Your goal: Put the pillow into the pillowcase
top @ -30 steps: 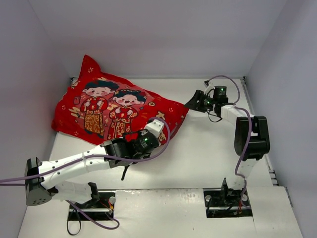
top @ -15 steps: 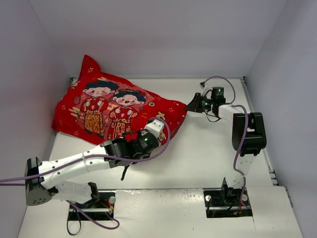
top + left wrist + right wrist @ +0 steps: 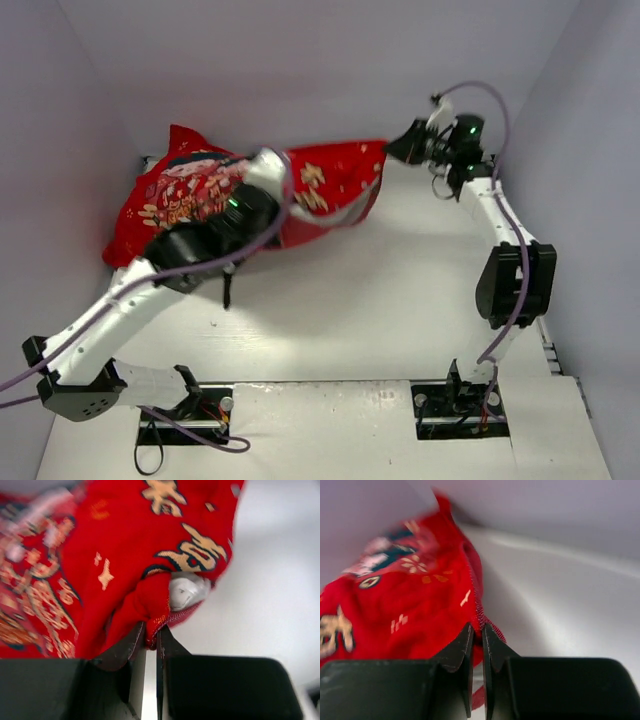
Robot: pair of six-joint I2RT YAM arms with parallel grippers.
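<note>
The overhead view is showing the red pillowcase (image 3: 330,190) stretching across the upper middle of the frame, its right part raised above the white table (image 3: 400,300) and its left end sagging toward the upper left. The left wrist view is revealing the pillow (image 3: 186,591), a smooth white bulge peeking from the open hem at mid-frame, inside the cover. There the left gripper (image 3: 150,635) is pinching the stitched hem, jaws nearly together. The right wrist view is showing the right gripper (image 3: 476,642) clamping a thin seamed edge of the soft, gold-printed cloth.
</note>
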